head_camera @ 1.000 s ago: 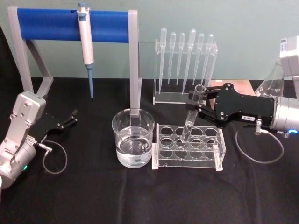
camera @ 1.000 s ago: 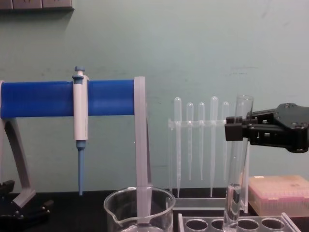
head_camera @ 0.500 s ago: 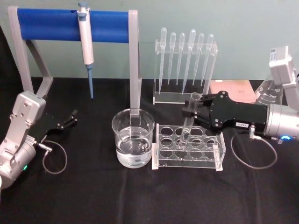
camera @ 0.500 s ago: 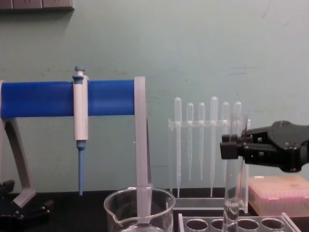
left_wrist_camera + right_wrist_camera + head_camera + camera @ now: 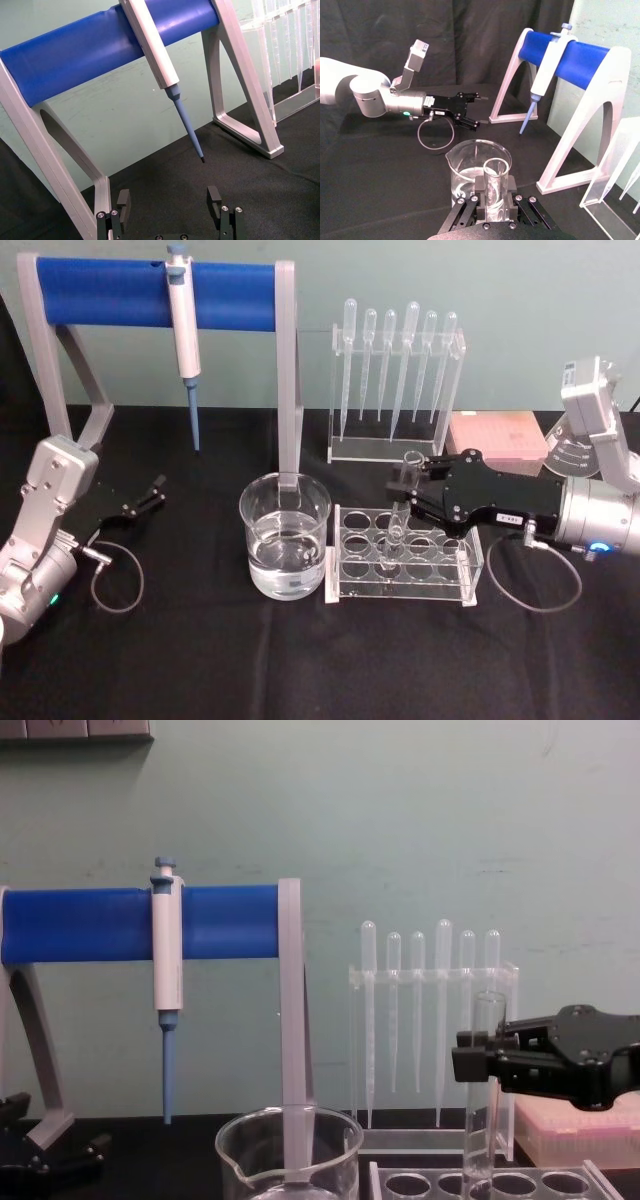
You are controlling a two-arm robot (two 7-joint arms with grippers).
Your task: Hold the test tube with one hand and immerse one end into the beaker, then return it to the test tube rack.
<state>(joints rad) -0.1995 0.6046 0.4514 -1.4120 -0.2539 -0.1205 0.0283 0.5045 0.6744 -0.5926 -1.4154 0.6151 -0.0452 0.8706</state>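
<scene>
Left tool (image 5: 155,488): parked, open and empty, above the black-cloth surface (image 5: 200,660).
Beaker: wide clear glass beaker (image 5: 285,548), part-filled with liquid, just left of the clear rack with round holes (image 5: 405,555).
Test tube: long clear glass test tube (image 5: 400,512), upright, lower end apparently in a rack hole.
Right tool (image 5: 408,480): clamped on the tube near its rim.

We see the long clear glass test tube (image 5: 401,508) standing nearly upright, open rim up, its rounded bottom down in a hole of the clear rack near the middle of the black worktop. The black flat-jawed right gripper (image 5: 408,480) clamps it just below the rim. Just left of the rack we find the wide clear glass beaker (image 5: 285,548), upright, spouted, partly filled with clear liquid.
</scene>
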